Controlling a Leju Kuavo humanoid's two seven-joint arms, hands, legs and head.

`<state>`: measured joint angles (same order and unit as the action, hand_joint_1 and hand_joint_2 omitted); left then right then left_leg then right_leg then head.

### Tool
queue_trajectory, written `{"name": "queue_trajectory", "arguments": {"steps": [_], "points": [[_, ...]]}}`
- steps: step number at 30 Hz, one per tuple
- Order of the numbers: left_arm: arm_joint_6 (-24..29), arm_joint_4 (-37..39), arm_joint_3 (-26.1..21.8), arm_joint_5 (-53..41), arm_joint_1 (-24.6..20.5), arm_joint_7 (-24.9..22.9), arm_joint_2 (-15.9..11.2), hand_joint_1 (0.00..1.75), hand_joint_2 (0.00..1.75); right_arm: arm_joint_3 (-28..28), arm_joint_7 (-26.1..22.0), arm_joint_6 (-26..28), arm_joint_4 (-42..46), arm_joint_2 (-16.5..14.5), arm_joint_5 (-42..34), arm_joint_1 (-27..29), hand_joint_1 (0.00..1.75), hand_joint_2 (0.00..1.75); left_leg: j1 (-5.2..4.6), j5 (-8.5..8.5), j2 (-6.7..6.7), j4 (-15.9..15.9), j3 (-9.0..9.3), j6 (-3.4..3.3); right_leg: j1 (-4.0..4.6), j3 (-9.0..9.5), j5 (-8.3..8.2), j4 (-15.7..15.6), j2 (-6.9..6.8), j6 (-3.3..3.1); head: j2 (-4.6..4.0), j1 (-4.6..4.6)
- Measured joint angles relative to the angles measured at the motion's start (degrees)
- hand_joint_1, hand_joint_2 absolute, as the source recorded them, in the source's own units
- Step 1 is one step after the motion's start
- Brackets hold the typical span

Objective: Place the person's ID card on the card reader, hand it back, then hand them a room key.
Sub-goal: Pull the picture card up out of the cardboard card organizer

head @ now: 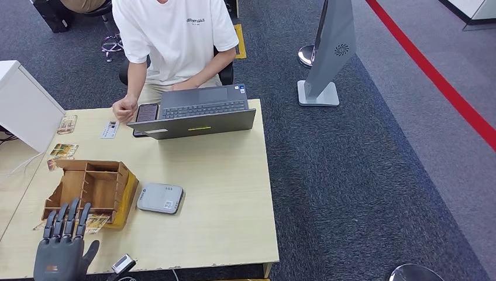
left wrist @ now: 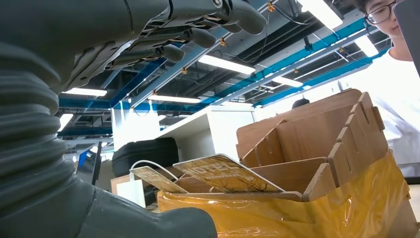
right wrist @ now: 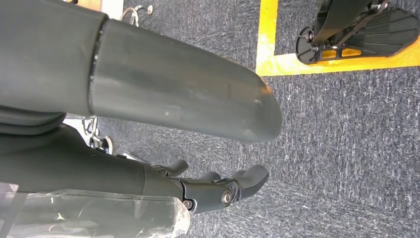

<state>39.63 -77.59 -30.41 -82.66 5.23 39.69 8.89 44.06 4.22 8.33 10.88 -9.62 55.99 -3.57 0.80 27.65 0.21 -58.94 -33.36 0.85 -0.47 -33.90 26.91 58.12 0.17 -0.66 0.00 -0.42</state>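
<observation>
— What's the left hand (head: 61, 246) doing right now?

— It's hovering at the near edge of the table (head: 222, 193), fingers stretched out and apart, holding nothing. Its fingertips are pointing at the wooden organiser box (head: 90, 190), just short of it.

— And the right hand (right wrist: 218, 191)?

— That one's hanging beside the body over the carpet, fingers loosely extended, nothing in them.

— So which step are we watching?

— Judging by the layout, the opening one hasn't got under way. A small white card, which I'm taking for the ID card (head: 109, 129), is lying at the far side by the person's hand (head: 124, 109), well apart from the grey card reader (head: 159, 198), which is sitting just beside the box.

— What's the next move asking for?

— I'd say a long reach across the table, past the box, then a flat pinch on a thin card lying flush with the wood.

— Is the wrist camera adding anything?

— Yes. From low down it's showing printed cards (left wrist: 225, 173) standing in the box's compartments, probably the room keys, and yellow wrap (left wrist: 297, 213) around its base. From above you're getting the laptop (head: 196, 114) and the phone (head: 146, 112) instead.
</observation>
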Motion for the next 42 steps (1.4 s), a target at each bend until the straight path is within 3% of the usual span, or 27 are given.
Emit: {"name": "queue_trajectory", "arguments": {"steps": [19,30,42], "points": [[0.0,0.2,0.0,-0.1,-0.4,-0.1,0.0,0.00,1.75,0.0,0.0,0.0,0.0,0.1,0.0,0.0,0.00,0.00,0.00,0.00,0.00,0.0,0.00,0.00,0.00,0.00,0.00,0.0,0.00,0.00,0.00,0.00],[0.0,1.3,0.0,-1.1,-1.4,-3.8,-0.1,0.00,1.75,0.0,0.4,0.0,0.0,0.1,0.7,0.0,0.00,0.00,0.00,0.00,0.00,0.0,0.01,0.00,0.00,0.00,0.00,0.0,0.00,0.00,0.00,-0.01],[0.0,2.1,0.0,-1.2,-1.6,-4.0,-0.4,0.00,1.75,0.0,0.4,0.0,0.0,0.1,0.7,0.0,0.00,0.00,0.00,0.00,0.00,0.0,0.01,0.00,0.00,0.00,0.00,0.0,0.01,0.00,0.00,0.00]]}}
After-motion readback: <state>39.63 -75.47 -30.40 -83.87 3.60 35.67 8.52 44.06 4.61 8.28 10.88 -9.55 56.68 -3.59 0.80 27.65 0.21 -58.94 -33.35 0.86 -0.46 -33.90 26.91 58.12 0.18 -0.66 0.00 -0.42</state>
